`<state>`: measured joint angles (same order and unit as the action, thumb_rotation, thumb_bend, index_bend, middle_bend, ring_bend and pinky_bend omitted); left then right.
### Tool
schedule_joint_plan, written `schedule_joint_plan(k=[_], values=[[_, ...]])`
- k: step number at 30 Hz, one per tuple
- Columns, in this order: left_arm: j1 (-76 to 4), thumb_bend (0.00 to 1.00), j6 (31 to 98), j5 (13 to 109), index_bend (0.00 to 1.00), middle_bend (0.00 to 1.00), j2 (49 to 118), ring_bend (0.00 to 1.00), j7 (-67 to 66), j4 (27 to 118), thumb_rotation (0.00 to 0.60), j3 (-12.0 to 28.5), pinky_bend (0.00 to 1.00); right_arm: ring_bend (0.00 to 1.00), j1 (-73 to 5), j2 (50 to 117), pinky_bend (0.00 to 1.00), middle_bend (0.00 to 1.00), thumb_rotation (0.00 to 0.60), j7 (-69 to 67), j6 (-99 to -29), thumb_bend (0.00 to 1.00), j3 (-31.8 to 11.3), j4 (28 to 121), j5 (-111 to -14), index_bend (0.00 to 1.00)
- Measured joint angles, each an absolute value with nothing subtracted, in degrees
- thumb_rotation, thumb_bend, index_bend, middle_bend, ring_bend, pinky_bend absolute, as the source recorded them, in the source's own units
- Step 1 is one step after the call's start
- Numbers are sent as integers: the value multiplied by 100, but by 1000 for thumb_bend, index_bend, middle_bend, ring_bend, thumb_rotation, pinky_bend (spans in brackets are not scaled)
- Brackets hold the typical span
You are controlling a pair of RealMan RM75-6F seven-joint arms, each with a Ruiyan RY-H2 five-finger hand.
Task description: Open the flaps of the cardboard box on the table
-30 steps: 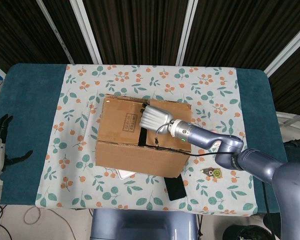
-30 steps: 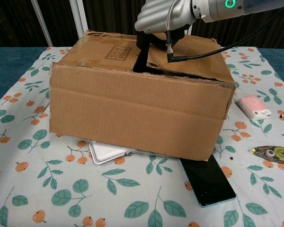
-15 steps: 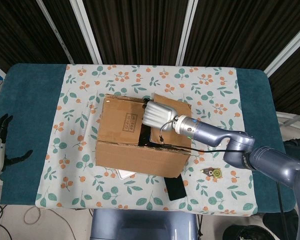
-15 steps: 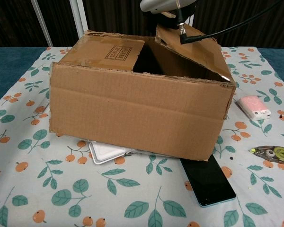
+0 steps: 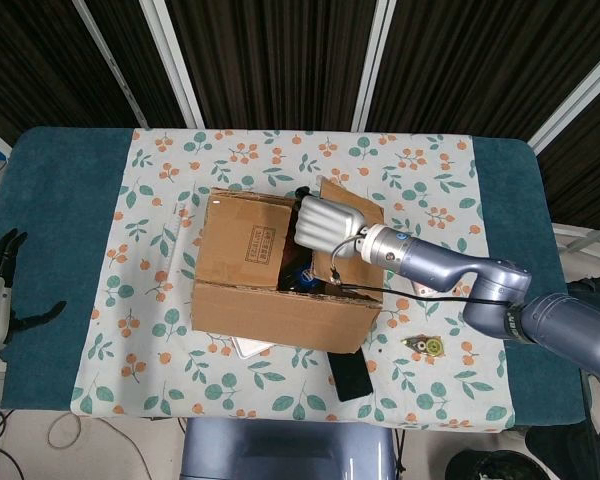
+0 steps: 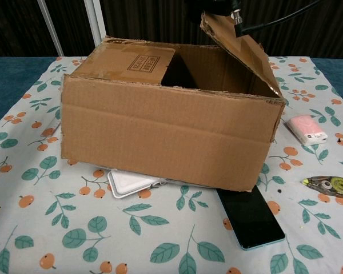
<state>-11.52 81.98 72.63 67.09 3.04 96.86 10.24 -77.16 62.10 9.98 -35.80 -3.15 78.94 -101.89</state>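
The cardboard box (image 5: 280,275) sits mid-tabletop on the floral cloth (image 5: 160,170), resting on a white flat item (image 6: 126,184) and a black phone (image 6: 250,219) that poke out from under its front edge. The step in hand is raising the right-side flap (image 6: 240,48): the right hand (image 5: 330,225) holds that flap's free edge with fingers curled over it, and the flap stands tilted up, with a dark opening showing beneath. The left-side flap (image 6: 130,63) lies flat and shut. The left hand (image 5: 0,290) hangs at the tabletop's left edge, well apart from the box, fingers spread and holding nothing. The next move, in all likelihood, calls for swinging the raised flap outward past upright so it folds back, then working the left-side flap up by its inner edge.
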Motion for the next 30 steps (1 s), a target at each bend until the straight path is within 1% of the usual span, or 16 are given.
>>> schedule_joint_plan(k=[8,17,25,30], values=[[-1147,126,8153,7270,18,0,6706,0,291,9689,600,1022,165,372,-7741,5969,297,533,600,1141,-3360,1000,-377,8093,-10033,681],[-1140,126,8109,7267,18,0,6706,0,294,9699,600,1025,167,350,-7693,5700,296,490,600,1297,-3268,1000,-471,8334,-9879,675],[-1131,126,8089,7272,18,0,6698,0,291,9718,600,1025,167,335,-7614,5494,295,459,600,1419,-3222,1000,-505,8531,-9814,652],[-1127,126,8075,7267,18,0,6693,0,295,9725,600,1028,168,309,-7573,5359,283,428,600,1451,-3190,1000,-528,8635,-9765,622]])
